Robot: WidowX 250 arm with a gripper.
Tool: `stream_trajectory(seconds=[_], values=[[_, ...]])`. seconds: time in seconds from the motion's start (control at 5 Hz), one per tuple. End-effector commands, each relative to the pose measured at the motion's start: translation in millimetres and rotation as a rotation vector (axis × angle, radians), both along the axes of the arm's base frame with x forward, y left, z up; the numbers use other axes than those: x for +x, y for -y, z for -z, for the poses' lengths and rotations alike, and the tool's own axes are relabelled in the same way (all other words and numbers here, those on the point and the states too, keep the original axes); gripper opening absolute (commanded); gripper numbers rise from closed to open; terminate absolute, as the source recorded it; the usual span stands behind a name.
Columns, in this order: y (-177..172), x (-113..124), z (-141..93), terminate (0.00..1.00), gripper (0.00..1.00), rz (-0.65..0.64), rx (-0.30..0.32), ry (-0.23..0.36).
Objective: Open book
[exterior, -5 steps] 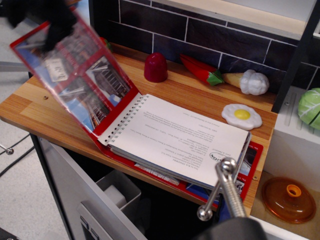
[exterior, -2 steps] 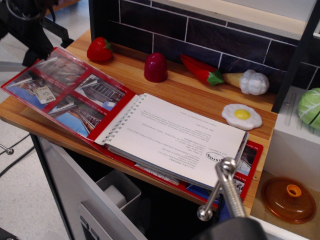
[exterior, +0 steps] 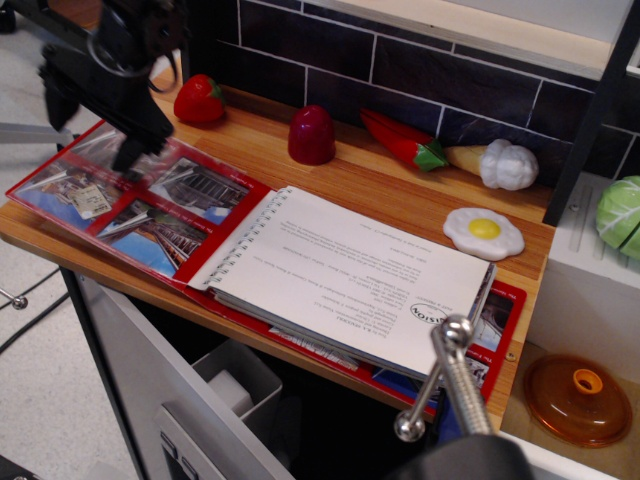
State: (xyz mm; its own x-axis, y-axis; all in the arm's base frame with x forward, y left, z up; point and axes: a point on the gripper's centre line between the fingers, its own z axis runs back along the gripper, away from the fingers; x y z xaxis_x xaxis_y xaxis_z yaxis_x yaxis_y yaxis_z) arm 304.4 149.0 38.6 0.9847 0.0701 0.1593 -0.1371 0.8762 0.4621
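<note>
The red spiral-bound book lies open on the wooden counter. Its red front cover, with building photos and a barcode, lies flat to the left. White printed pages face up on the right. My black gripper hovers just over the far left part of the cover, blurred. Its fingers stand apart and hold nothing.
A toy strawberry, a dark red dome, a red chili, a garlic-like toy and a fried egg lie behind the book. A metal handle rises in front. An orange lid and a green cabbage are at right.
The cover swung from raised down to flat on the counter. My gripper let go of it and moved slightly right, above the cover.
</note>
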Motion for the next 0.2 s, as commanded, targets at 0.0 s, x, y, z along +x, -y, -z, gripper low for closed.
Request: stream_trajectory(seconds=[0.0], values=[[4.9, 7.4, -9.2, 1.0, 1.0, -0.028, -0.046, 0.012]])
